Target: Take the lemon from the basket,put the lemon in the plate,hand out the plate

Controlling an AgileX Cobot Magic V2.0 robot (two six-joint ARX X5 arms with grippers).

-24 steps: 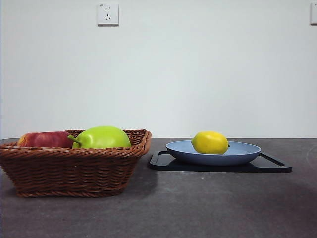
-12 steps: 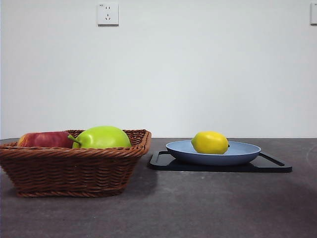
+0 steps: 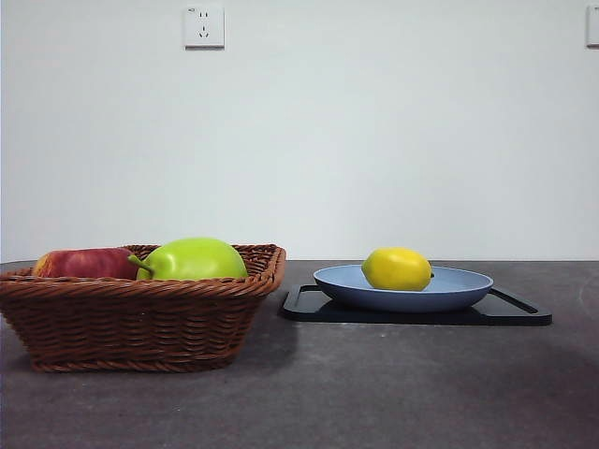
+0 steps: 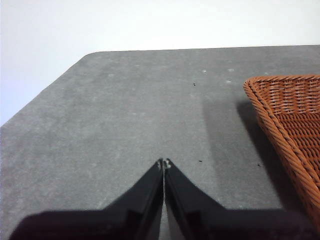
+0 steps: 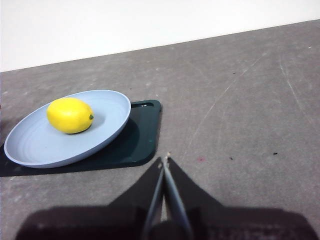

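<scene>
The lemon (image 3: 397, 268) lies in the light-blue plate (image 3: 459, 290) on what seems a black tray (image 3: 520, 313) — both the left gripper (image 4: 163, 163) and the right gripper (image 5: 164, 161) have jaws together, holding nothing.

On my table the basket (image 3: 140, 309) stands at the left side, with a pear (image 3: 192, 259) and an apple (image 3: 84, 263) in it. To its right the lemon (image 3: 397, 268) lies in the plate (image 3: 459, 290), and the plate lies on a tray (image 3: 510, 313).
</scene>
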